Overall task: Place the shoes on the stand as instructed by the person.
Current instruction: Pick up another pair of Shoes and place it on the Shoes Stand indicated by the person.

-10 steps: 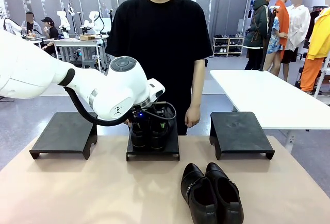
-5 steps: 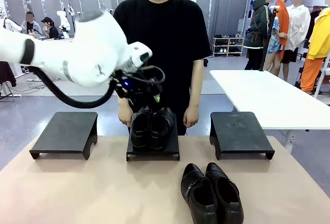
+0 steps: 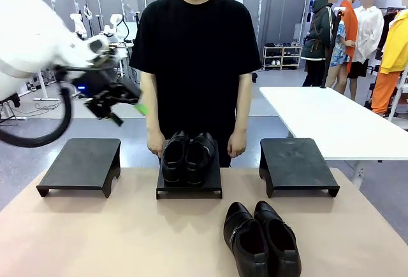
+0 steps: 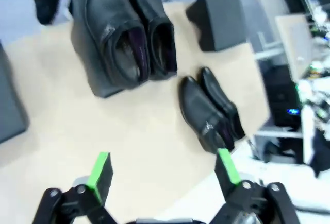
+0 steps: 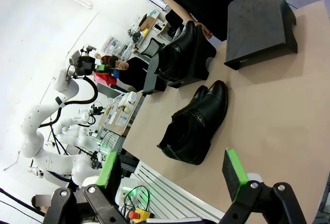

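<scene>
The right gripper (image 5: pixel 171 175) is spread wide and empty. Ahead of it the buckle-strap pair (image 3: pixel 261 239) lies by the near edge of the table (image 3: pixel 127 239), right of centre. These two shoes touch side by side, their long axes running near to far and their toes toward the far edge. Three black stands line the far edge: left stand (image 3: pixel 80 162), middle stand (image 3: pixel 189 186) and right stand (image 3: pixel 296 162). The other pair (image 3: pixel 187 156) sits on the middle stand, toes also far. The left gripper (image 3: pixel 127 113), open and empty, hovers above the left stand, well left of that pair. The person (image 3: pixel 194 54) stands behind the middle stand.

Left stand (image 3: pixel 80 162) and right stand (image 3: pixel 296 161) tops bare. Middle stand (image 3: pixel 189 191) taken by shoes (image 3: pixel 186 156); person's hands (image 3: pixel 238 143) flank it.
</scene>
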Motion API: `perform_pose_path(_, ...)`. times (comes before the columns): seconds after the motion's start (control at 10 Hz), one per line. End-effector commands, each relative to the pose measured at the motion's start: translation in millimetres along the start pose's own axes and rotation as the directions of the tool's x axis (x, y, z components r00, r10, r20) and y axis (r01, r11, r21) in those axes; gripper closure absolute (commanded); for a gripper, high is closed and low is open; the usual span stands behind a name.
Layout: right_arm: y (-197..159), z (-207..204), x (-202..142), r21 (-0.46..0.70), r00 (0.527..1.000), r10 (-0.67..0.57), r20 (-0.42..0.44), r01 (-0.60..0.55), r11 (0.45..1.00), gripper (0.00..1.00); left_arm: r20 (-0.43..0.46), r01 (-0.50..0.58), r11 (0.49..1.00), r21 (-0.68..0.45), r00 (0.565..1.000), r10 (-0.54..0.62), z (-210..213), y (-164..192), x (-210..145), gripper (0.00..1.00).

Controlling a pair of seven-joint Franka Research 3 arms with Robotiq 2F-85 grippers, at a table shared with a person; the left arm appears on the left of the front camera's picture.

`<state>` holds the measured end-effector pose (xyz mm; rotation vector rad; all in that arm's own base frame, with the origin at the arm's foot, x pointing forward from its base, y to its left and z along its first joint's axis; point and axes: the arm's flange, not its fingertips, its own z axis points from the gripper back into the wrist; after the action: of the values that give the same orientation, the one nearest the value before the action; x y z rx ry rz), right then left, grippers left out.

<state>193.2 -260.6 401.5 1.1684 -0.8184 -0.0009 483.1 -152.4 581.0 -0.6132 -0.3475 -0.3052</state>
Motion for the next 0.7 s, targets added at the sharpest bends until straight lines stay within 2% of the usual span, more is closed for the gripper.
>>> perform_pose_path(0.0, 1, 1, 0, 0.008, 1.0, 0.021, 0.018, -0.021, 1.0, 0.0, -0.037, -0.023, 0.992, -0.125, 0.999, 0.018, 48, 60, -48, 0.0)
perform_pose_path(0.2, 1, 1, 0, 0.008, 1.0, 0.021, 0.018, -0.021, 1.0, 0.0, 0.016, -0.051, 0.959, -0.278, 0.998, 0.058, 85, 126, -104, 0.0)
perform_pose_path(0.3, 1, 1, 0, 0.008, 1.0, 0.021, 0.018, -0.021, 1.0, 0.0, 0.042, -0.067, 0.944, -0.322, 0.995, 0.085, 93, 147, -123, 0.0)
perform_pose_path(0.6, 1, 1, 0, 0.008, 1.0, 0.021, 0.018, -0.021, 1.0, 0.0, 0.194, -0.059, 0.891, -0.45, 0.967, 0.162, 120, 218, -222, 0.0)
